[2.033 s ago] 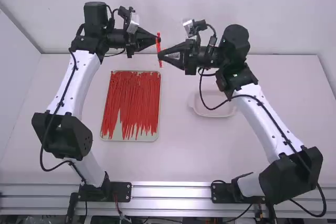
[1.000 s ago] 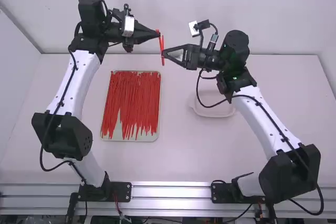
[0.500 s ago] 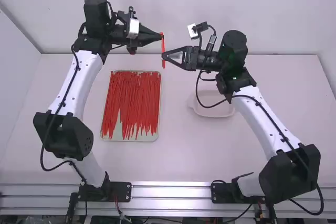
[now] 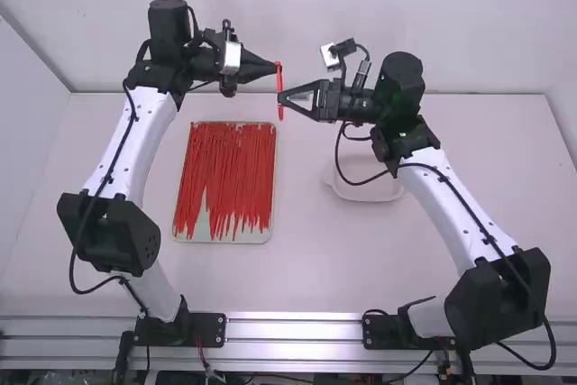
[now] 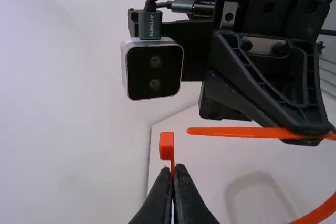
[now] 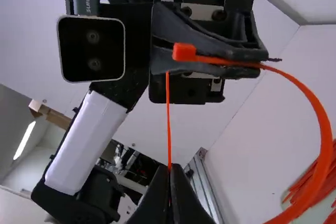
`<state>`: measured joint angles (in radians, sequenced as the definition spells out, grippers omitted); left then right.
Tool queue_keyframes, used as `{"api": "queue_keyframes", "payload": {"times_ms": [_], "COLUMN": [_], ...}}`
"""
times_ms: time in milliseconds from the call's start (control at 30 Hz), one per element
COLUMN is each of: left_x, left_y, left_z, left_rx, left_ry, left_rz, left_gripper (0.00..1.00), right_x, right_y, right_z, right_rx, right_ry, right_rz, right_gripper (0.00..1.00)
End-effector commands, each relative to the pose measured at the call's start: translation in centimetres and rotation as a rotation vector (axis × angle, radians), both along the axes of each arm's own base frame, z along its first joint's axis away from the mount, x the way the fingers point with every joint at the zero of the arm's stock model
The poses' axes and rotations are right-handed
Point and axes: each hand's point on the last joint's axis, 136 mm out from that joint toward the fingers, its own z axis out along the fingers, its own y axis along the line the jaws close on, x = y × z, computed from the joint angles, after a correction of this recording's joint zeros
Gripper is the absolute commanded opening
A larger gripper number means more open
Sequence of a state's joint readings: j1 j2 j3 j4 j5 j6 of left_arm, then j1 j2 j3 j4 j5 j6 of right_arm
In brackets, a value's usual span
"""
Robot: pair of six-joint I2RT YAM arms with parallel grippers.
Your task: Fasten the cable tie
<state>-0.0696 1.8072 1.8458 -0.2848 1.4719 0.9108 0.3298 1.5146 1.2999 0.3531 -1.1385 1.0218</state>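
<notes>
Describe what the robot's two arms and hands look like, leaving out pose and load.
Both the left arm and right arm have smooth white links joined by bulky black joints. Black cables loop along them. Each wrist carries a small silver-grey camera box. The left hand and right hand are black, tapering to two slim fingers.

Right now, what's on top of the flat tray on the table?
A pile of red cable ties lies on the tray, covering most of it. Anything beneath the pile is hidden.

A short printed word on the cable plug (image 5: 149,24) atop each wrist camera (image 5: 152,71).
</notes>
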Motion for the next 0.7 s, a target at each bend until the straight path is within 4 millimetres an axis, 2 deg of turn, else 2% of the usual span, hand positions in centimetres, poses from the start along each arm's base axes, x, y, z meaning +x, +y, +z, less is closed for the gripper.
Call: {"api": "queue_keyframes", "payload": {"times_ms": [0,367,667], "left_x": [-1.1,-1.1,-1.25], "left_y": [-0.32,-0.33,-0.33], "left_z": [0.99,1.0,0.95], "left_rx": [-0.012,-0.012,-0.014], "left_ry": [-0.068,-0.069,-0.063], "left_rz": [-0.04,-0.04,-0.047], "left_gripper": [0.02,0.02,0.02], "right_x": [-0.4,-0.62,0.01], "right_y": [-0.06,-0.05,-0.32], "right_z": [-0.13,-0.12,-0.11], "right_rx": [-0.001,-0.001,0.0], "right_ry": [0.026,0.025,0.021], "right_rz": [0.02,0.033,0.0], "right_gripper": [0.0,0.0,0.0]}}
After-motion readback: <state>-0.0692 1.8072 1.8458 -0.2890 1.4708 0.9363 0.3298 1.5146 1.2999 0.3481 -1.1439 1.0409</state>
